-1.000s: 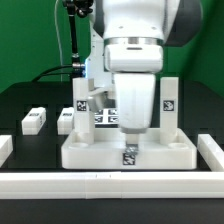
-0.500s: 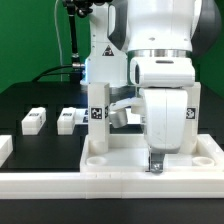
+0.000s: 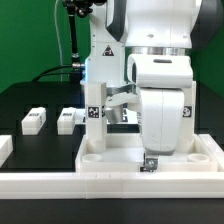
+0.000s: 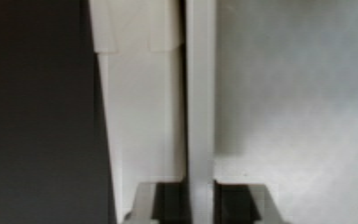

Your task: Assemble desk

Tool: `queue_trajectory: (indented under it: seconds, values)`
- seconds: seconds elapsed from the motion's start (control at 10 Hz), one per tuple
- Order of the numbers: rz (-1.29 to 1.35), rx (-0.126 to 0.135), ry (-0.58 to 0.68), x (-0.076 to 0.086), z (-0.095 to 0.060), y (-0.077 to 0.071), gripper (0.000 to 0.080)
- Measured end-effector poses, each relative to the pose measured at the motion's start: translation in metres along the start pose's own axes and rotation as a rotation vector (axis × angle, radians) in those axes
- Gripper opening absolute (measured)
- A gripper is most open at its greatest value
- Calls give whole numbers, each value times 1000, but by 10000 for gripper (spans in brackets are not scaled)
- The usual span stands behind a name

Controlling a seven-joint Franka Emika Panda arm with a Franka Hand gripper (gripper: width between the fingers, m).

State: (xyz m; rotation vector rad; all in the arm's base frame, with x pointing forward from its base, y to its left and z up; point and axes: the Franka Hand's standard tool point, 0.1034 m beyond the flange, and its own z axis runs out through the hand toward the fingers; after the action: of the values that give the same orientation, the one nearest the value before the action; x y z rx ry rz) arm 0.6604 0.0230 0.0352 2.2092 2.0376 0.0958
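Green backdrop [image 3: 25,40], black table [image 3: 30,95]: exterior view first. My gripper [image 3: 148,163] is down on the desk top [image 3: 205,152], at its near rim [image 3: 115,168], jaws pinched almost together on that thin wall. My arm [image 3: 160,90] stands straight over it, wrist pointing down, covering most of the desk top's middle. An upright leg [image 3: 97,112] stands at the desk top's end toward the exterior view's left, near my wrist but apart from it. Further left, one loose leg [image 3: 68,118] and another [image 3: 33,120] lie on the table. A white rail [image 3: 60,186] runs just in front of the rim, so it's tight there.

Wrist view now: my fingers [image 4: 158,200] sit on either side of the rim, which runs straight away from them. Dark table lies along one side and pale desk top on the other.
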Motion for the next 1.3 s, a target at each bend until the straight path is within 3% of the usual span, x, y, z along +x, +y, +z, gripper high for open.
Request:
queue_trajectory:
  seconds: [0.1,0.2,0.3,0.4,0.5,0.6,1.1,1.2,1.3]
  values:
    - [1,0,0,0,0,0,137]
    - [1,1,-1,-1,0,0,137]
    - [1,1,-1,-1,1,0,340]
    - [2,1,-1,-1,1,0,475]
    - [2,1,-1,-1,1,0,475]
    - [2,1,-1,-2,1,0,610]
    - [4,2,-1,-3,1,0,648]
    - [25,-1,-3,-3,-4,3,648]
    - [53,5,-11,-9,-27,9,648]
